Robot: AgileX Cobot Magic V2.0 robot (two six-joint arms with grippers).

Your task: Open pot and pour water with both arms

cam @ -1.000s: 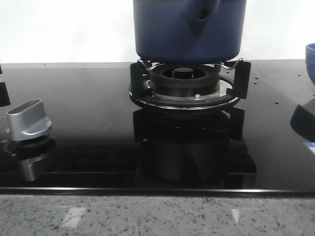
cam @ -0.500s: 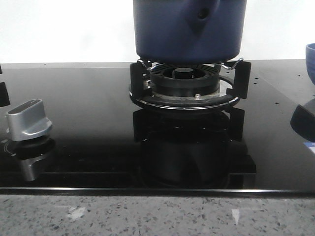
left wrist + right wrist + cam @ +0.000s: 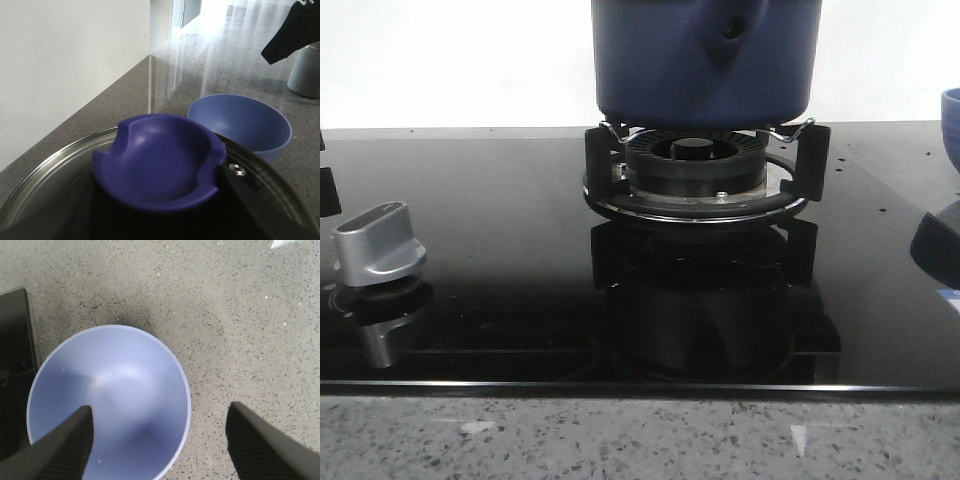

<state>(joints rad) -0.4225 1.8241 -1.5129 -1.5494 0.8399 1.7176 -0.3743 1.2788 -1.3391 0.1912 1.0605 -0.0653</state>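
The dark navy pot stands on the gas burner; its top is cut off in the front view. In the left wrist view a glass lid with a metal rim carries a dark blue cupped knob. My left gripper is open around that knob, with a black finger on either side of it. I cannot tell whether the lid rests on the pot. My right gripper is open and empty above the light blue bowl.
The light blue bowl sits on the speckled counter beside the black glass hob, at the right edge of the front view. A silver stove knob is at the left. A grey cup stands beyond the bowl.
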